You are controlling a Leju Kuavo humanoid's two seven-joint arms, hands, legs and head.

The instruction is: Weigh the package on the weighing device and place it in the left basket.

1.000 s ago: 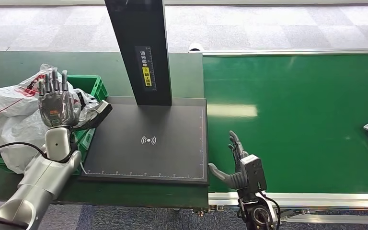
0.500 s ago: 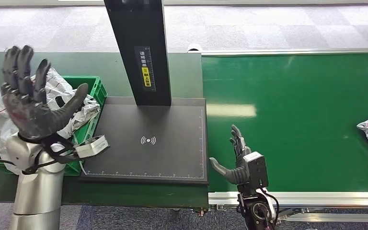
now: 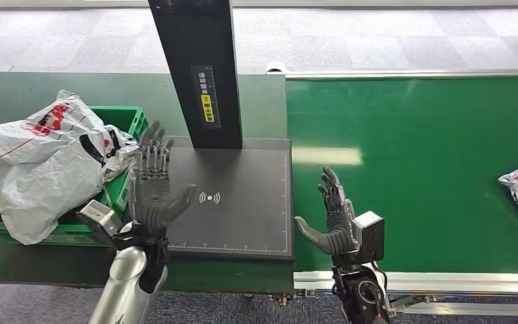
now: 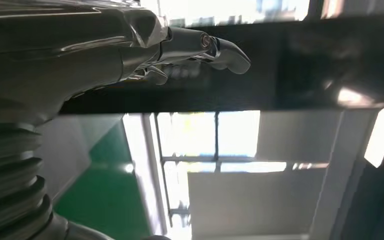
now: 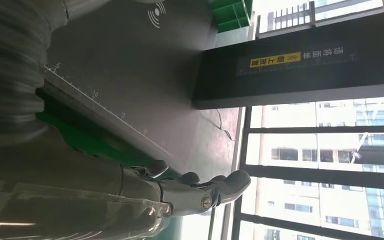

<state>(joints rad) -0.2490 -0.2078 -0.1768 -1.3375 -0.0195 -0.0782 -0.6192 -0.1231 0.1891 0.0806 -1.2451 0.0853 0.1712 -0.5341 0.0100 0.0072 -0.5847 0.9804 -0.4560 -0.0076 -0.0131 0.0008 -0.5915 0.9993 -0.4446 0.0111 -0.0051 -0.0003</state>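
left robot hand (image 3: 152,185) fingers spread, empty, right robot hand (image 3: 334,223) likewise

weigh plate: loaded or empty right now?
Empty. The dark weighing plate carries no package; the left hand hangs open above its left edge, and white packages fill the green basket beside it.

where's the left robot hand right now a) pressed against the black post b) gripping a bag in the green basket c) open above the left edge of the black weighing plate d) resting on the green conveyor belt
c: the left robot hand is raised with fingers spread, holding nothing, over the left part of the black weighing plate, beside the green basket of white bags.
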